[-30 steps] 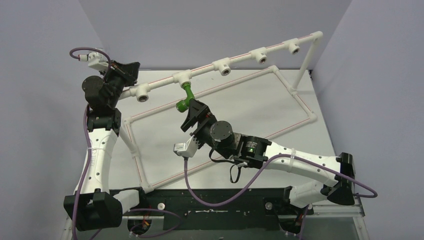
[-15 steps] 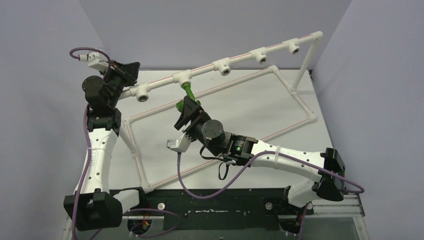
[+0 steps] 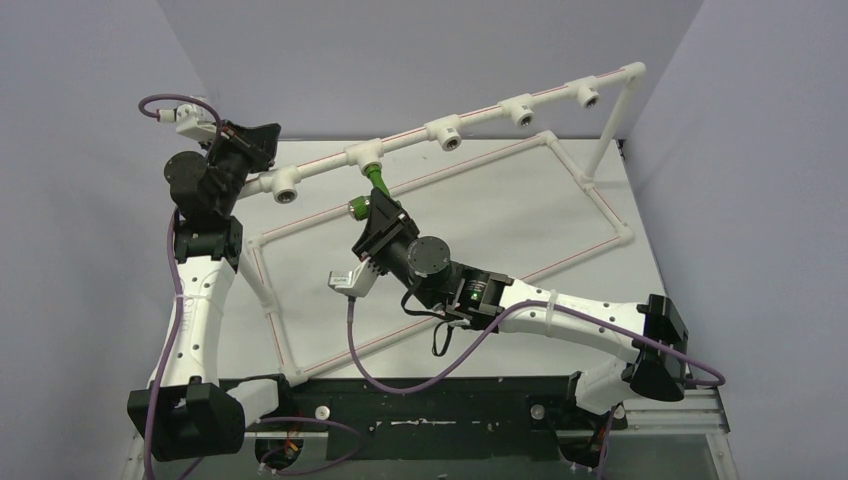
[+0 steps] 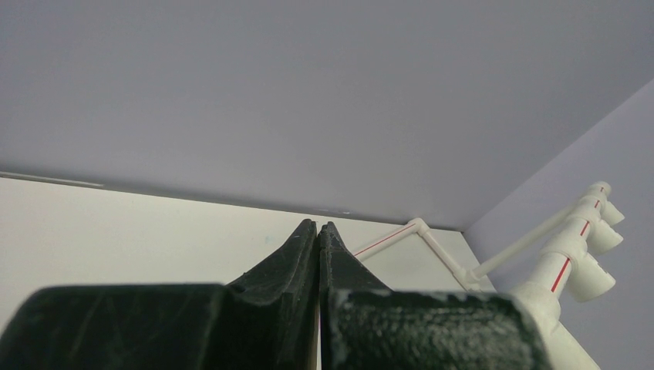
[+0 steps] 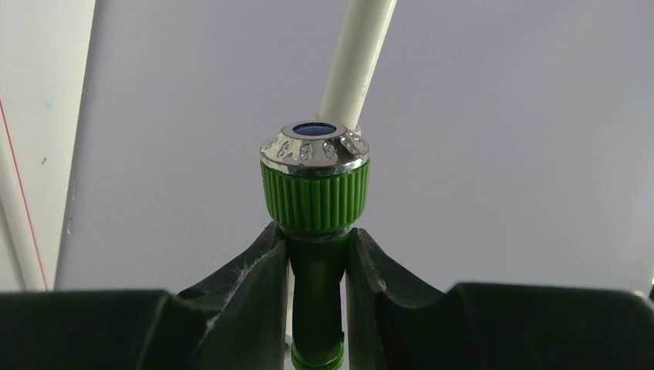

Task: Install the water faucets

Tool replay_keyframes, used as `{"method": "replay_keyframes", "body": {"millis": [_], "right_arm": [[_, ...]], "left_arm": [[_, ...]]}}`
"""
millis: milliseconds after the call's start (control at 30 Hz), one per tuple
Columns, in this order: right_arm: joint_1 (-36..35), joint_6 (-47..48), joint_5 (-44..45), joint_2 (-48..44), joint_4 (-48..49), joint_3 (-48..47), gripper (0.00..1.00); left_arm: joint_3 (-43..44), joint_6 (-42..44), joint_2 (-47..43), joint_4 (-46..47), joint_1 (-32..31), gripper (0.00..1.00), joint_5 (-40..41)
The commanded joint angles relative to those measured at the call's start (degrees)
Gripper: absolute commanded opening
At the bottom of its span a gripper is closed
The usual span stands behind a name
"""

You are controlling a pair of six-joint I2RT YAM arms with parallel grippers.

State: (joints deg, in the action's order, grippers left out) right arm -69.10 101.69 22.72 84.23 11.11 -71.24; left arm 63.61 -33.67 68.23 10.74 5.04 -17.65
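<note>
The bright-green water faucet [image 3: 374, 179] hangs from a tee [image 3: 362, 154] on the raised white pipe rail [image 3: 480, 120]. My right gripper [image 3: 370, 214] is shut on its spout. In the right wrist view the black fingers [image 5: 262, 262] clamp the green neck just below the ribbed collar and chrome nozzle of the faucet [image 5: 315, 193]. My left gripper [image 3: 258, 140] sits at the rail's left end, shut with nothing between its tips [image 4: 318, 225]. The rail's tee fittings [image 4: 574, 262] pass to its right.
Several empty tee sockets [image 3: 518, 110] line the rail. A white upright post [image 3: 608, 125] carries its far right end. A rectangular pipe frame [image 3: 590, 195] lies flat on the table. Grey-purple walls close in at the back and both sides.
My right gripper moved left and forward onto the faucet's spout and closed on it. The left arm has not moved.
</note>
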Motion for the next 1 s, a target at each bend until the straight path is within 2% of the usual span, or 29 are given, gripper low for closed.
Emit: {"method": "replay_keyframes", "body": {"millis": [0, 167, 300, 533, 733, 833, 967], "right_arm": [[0.5, -5.7, 2.3, -0.3, 10.2, -0.3, 0.00], [0.2, -18.9, 0.1, -1.1, 18.0, 0.9, 0.00], [0.2, -33.0, -0.4, -1.6, 25.9, 2.9, 0.00], [0.1, -59.0, 5.3, -1.6, 39.0, 5.7, 0.00], [0.8, -83.0, 13.5, -1.5, 41.3, 6.0, 0.00], [1.1, -93.6, 17.4, -1.8, 44.9, 8.1, 0.00], [1.7, -105.4, 20.8, -1.3, 44.9, 8.5, 0.00]], "left_arm": [[-8.4, -0.3, 7.9, -18.7, 1.1, 0.00, -0.8], [-8.3, -0.3, 7.8, -18.7, 1.2, 0.00, -0.9], [-8.3, -0.3, 7.8, -18.7, 1.2, 0.00, -1.0], [-8.4, -0.4, 7.5, -18.5, 1.2, 0.00, -1.1], [-8.4, -0.5, 7.4, -18.4, 1.2, 0.00, -1.2], [-8.5, -0.6, 7.5, -18.4, 1.2, 0.00, -1.3], [-8.6, -0.7, 7.4, -18.2, 1.3, 0.00, -1.5]]}}
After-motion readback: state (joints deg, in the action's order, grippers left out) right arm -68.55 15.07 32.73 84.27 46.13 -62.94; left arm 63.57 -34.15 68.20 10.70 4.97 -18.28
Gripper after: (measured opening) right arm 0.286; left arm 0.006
